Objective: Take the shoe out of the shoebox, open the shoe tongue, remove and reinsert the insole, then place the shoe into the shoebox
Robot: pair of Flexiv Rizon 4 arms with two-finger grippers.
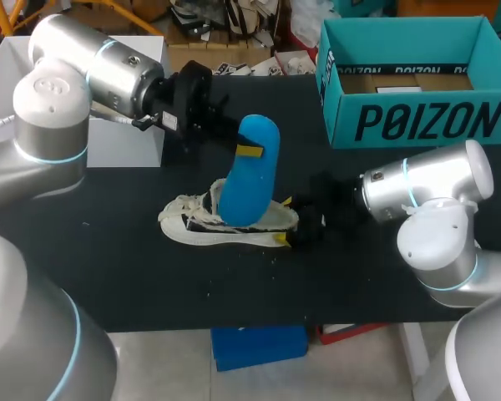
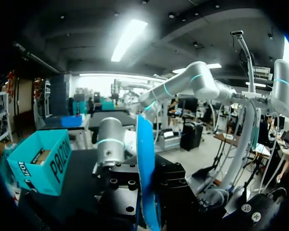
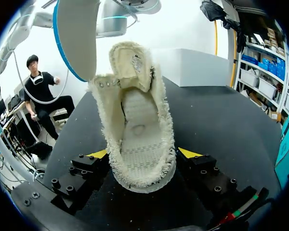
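- Shoe (image 1: 225,224): cream-white, resting on its sole near the middle of the black tabletop (image 1: 134,276). The toe points toward the left arm's side and the heel toward the right arm's.
- In the right wrist view the tongue (image 3: 132,60) stands up away from the opening, and the woven bed inside the shoe is in plain sight.
- Right arm (image 1: 426,188): it comes in low over the tabletop at the heel end. The right jaws are clamped on the shoe's heel, one yellow fingertip (image 3: 97,154) pressed to each side of it.
- Insole (image 1: 250,171): blue, held nearly upright above the shoe with the rounded end uppermost. The lower end is over the shoe's opening, but I cannot tell whether it touches the shoe.
- From the right wrist the insole's pale grey underside shows with a blue edge, hanging ahead of the shoe and above its tongue.
- Left arm (image 1: 92,63): it reaches in above the tabletop from the far left. The left jaws are closed on the insole, one yellow fingertip (image 1: 249,151) lying flat on the blue face. In the left wrist view the insole shows edge-on between the two black fingers.
- Shoebox (image 1: 417,121): teal, open-topped, at the far right of the tabletop, well apart from the shoe. Brown card shows inside it.
- White box (image 1: 125,142): at the far left of the tabletop, under the left arm.
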